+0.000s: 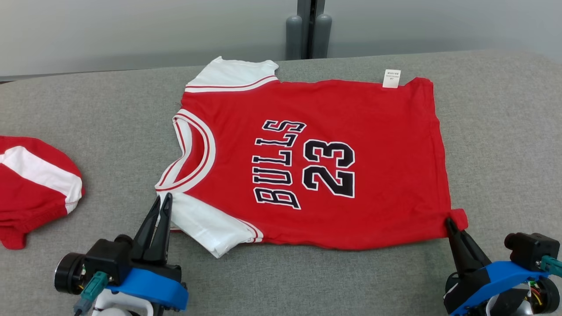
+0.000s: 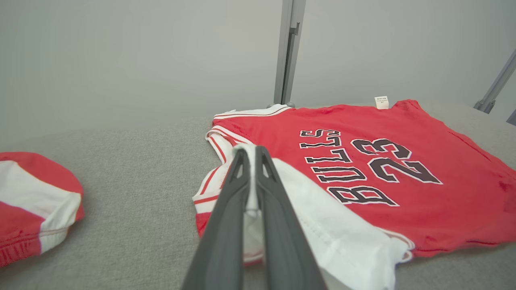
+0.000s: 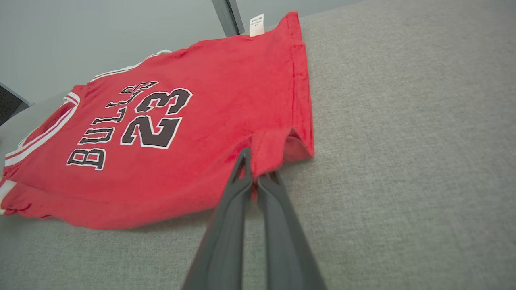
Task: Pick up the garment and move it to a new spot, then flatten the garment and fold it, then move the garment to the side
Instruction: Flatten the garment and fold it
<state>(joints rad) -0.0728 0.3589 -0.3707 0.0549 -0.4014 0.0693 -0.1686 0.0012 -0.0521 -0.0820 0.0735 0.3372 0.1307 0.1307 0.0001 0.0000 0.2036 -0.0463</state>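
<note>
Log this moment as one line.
left gripper: shut on jersey sleeve | right gripper: shut on jersey hem corner | jersey: spread on table, unfolded

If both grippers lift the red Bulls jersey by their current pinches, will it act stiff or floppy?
Probably floppy: the jersey lies thin and flat, and its hem corner puckers at the right gripper. Likely light, so pinches at the corner and the white sleeve, in the left gripper, should carry it. The middle would probably sag between them.

**Non-task items in frame**
Bunched red-and-white cloth [image 1: 35,188] sits at the far left of the grey fabric tabletop [image 1: 505,145]. Behind the table: plain grey wall [image 1: 131,30], vertical metal post [image 1: 304,6], two rounded grey caps [image 1: 294,37] flanking its base.
</note>
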